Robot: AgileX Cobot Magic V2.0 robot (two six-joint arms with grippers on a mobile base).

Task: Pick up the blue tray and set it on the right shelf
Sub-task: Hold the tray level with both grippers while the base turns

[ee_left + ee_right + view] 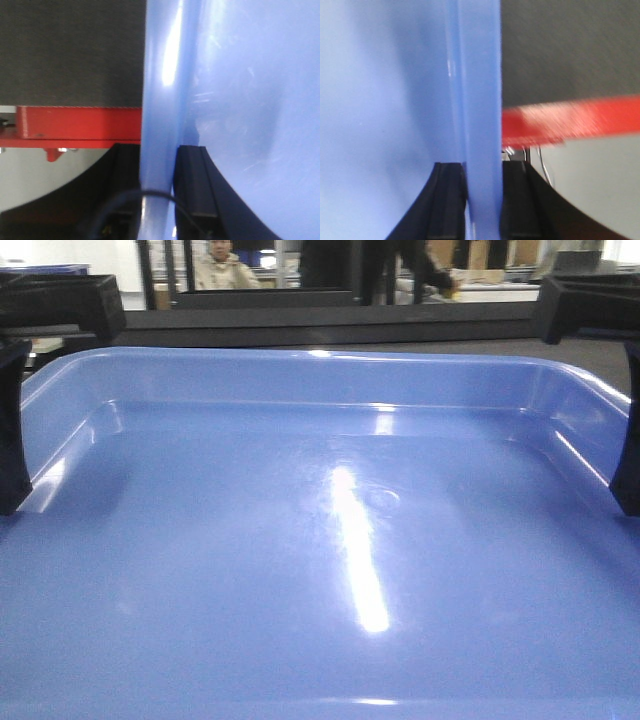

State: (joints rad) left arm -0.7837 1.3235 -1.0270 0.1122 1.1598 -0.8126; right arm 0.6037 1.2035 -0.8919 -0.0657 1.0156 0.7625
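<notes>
The left claw (159, 150) is closed to a narrow gap on the flared rim of the blue tray (250, 100), with one black jaw inside the wall, the other outside, and the rim running straight up between them. The right claw (482, 167) mirrors it on the opposite rim, equally tight, with the plastic filling the slot between its jaws. In the front view both claws show as dark blocks at the picture's left and right edges, and the glossy tray floor fills nearly everything between them, with its small round centre mark just right of a long streak of glare. So the tray lies between the claws rather than ahead of either one. Its long axis runs side to side across the robot, and each arm holds one short end. Under the rims, both wrist views show a dark textured table (70, 50) and a red bar (80, 127) along its edge; whether the tray floor touches the table cannot be told. A seated person (222, 265) is visible far behind. The right shelf appears in none of these views. Judging by the task, the carry goes toward the right arm's side, so that arm would lead and the left would follow, keeping the span level.
</notes>
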